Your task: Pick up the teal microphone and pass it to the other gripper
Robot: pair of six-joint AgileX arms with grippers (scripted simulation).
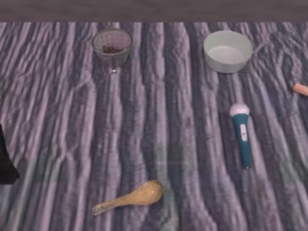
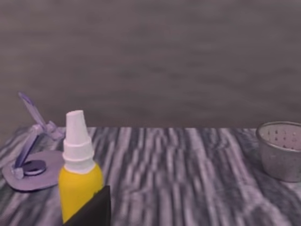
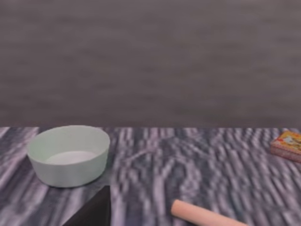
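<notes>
Nearest the front edge, at about 6 o'clock on the tabletop (image 1: 192, 96), lies a tan speckled spoon (image 1: 129, 197), its rounded bowl toward 3 o'clock. At 9 o'clock a black part of the left arm (image 1: 6, 161) sits at the edge; each gripper shows only one finger, so I cannot tell how open they are. Toward 3 o'clock rests the teal microphone (image 1: 241, 133), untouched, slim handle along a 6-to-12 axis, rounded whitish head toward 12. Farther off stand a perforated grey cup (image 1: 112, 46) at 11 o'clock and a smooth white bowl (image 1: 227, 51) at 1 o'clock. The cloth is rippled purple-grey.
</notes>
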